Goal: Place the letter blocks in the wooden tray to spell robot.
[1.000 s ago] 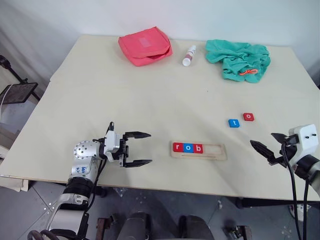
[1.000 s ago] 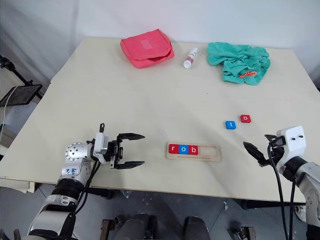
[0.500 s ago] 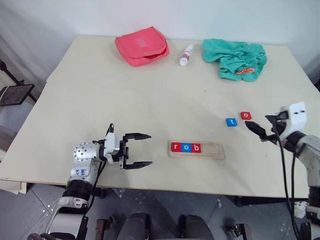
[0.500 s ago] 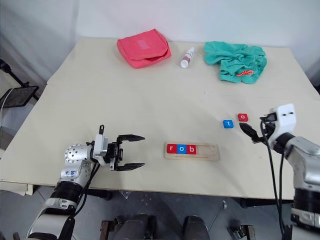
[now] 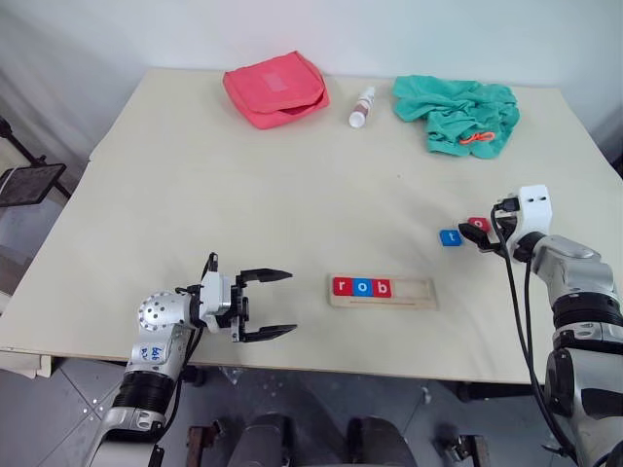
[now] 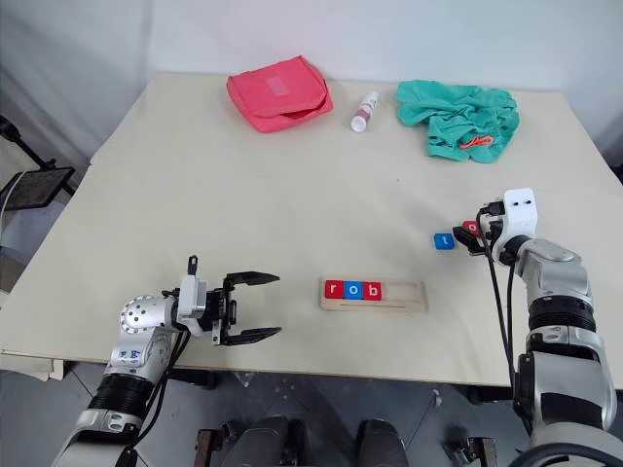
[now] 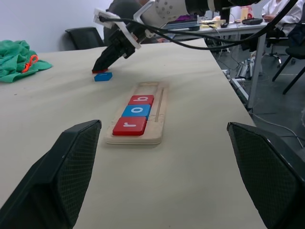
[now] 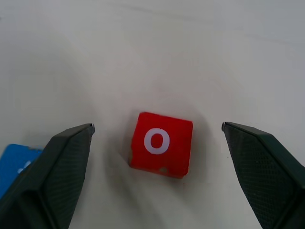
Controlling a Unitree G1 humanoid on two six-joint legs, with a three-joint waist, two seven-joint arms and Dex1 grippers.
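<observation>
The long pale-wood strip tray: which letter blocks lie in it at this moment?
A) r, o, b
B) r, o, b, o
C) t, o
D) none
A: the long pale-wood strip tray holds a red r block, a blue o block and a red b block, with the rest of its slot bare.
</observation>
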